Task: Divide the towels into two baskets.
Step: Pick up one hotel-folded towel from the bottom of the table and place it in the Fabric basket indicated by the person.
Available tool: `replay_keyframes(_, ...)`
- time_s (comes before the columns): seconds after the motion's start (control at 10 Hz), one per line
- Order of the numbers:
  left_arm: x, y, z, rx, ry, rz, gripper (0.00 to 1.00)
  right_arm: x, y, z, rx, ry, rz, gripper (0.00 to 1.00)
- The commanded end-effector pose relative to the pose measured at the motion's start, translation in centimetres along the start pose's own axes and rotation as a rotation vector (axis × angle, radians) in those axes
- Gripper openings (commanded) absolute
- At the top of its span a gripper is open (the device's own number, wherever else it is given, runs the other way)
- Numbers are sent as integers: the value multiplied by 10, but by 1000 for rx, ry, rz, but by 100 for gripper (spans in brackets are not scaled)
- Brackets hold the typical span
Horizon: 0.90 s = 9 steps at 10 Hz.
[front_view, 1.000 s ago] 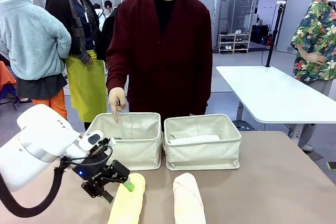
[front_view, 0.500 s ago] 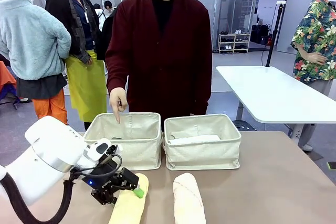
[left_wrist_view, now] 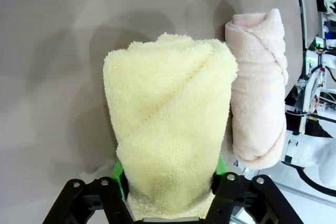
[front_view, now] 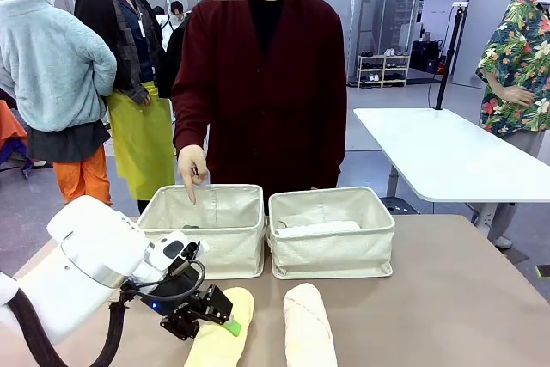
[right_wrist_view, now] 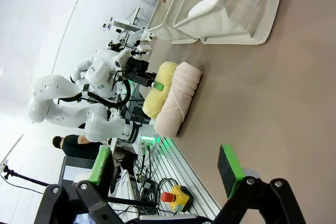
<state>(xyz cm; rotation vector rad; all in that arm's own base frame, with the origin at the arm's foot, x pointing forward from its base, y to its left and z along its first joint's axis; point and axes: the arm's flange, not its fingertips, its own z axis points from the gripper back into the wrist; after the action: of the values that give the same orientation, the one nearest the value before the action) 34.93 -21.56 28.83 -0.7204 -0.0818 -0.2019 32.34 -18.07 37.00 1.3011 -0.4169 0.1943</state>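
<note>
left wrist view: fluffy yellow towel (left_wrist_view: 170, 124) (rolled) in left hand (left_wrist_view: 169, 172).

Yellow towel (front_view: 219, 348) and pinkish towel (front_view: 308, 328): near ends off-frame.

A robotics lab is indicated; glass partitions (front_view: 387, 15) and a white table (front_view: 447, 156) are seen behind onlookers (front_view: 51, 66); an emergency-stop button (right_wrist_view: 169, 196), probably, is fitted beside the tabletop (right_wrist_view: 294, 103).
</note>
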Motion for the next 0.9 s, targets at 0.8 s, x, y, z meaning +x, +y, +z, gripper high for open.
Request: replay_keyframes(0.8, -48, -75, 136, 185, 98, -445, 0, -3, 4, 2, 2, 13, 6, 100)
